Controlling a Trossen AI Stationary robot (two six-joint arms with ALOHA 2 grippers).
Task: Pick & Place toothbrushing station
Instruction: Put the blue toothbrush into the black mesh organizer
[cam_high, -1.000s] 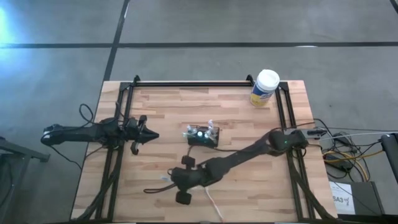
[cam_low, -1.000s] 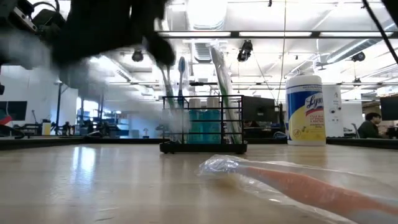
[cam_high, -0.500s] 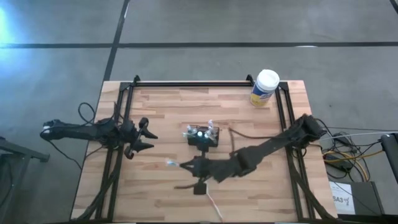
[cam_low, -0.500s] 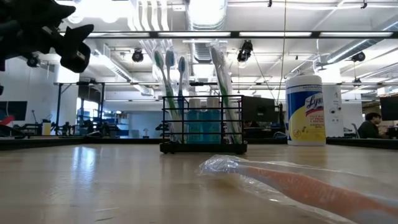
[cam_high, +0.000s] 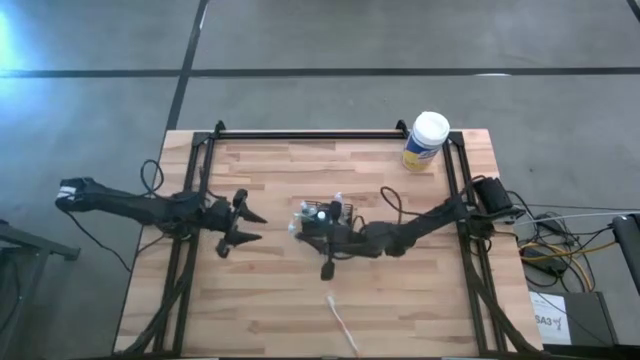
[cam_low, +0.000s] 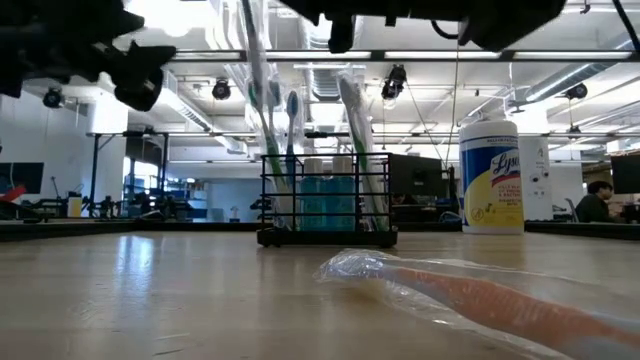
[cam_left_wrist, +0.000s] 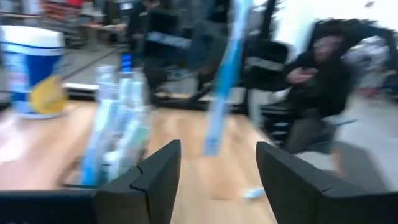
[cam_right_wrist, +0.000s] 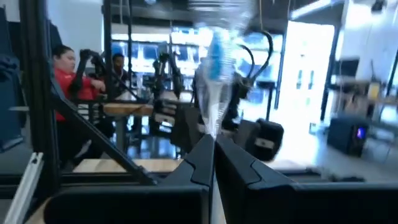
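Risk: your right gripper (cam_high: 300, 229), jaws clamped on a wrapped toothbrush (cam_right_wrist: 217, 74), hangs over the basket (cam_high: 325, 214) at mid-table; misalignment could tip it. Left gripper (cam_high: 252, 226) waits nearby, jaws apart.

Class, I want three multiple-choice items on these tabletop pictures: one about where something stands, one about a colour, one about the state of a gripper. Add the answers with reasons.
1. Where does the yellow canister stand on the table?
A. at a back corner on the right arm's side
B. in the middle
C. at the front edge on the left arm's side

2. What colour is the wire basket?
A. white
B. black
C. red

3. How are the fingers of the left gripper?
A. shut on a cup
B. shut on the basket
C. open, holding nothing

Answers: 1 A, the high view shows it by the rail at that corner. 2 B, its mesh is dark in the low view. 3 C, the left wrist view shows a clear gap between its fingers.
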